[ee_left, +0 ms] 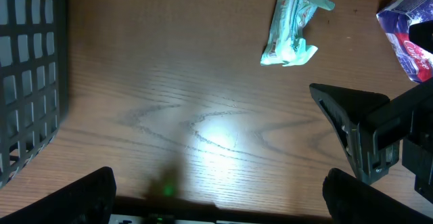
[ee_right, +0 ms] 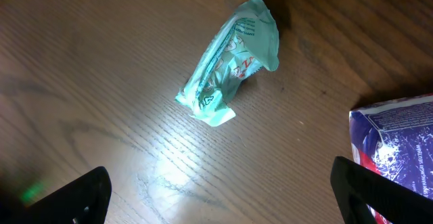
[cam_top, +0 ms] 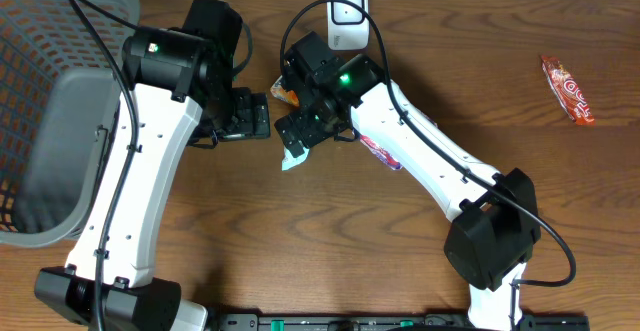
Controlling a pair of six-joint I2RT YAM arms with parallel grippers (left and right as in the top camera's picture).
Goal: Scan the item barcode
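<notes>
Mint-green packet (ee_right: pixel 226 68), one, flat on table (ee_right: pixel 101 82) just ahead of right gripper (ee_right: pixel 226 200), spread wide and empty, left gripper (ee_left: pixel 216 200) wide too, one purple packet (ee_right: pixel 392 139) beside right fingertip, overhead alone showing one white scanner (cam_top: pixel 347 16), one red bar (cam_top: pixel 568 89), overhead and left wrist view showing one basket (cam_top: pixel 60 21), wrist views alone showing packet whole

Overhead view faces straight down over the whole desk (cam_top: pixel 300 261). Wrist views face down, close, past the left pincer (ee_left: pixel 216 190) and right pincer (ee_right: pixel 220 190). All share the green packet (ee_right: pixel 226 65) ahead of both.
</notes>
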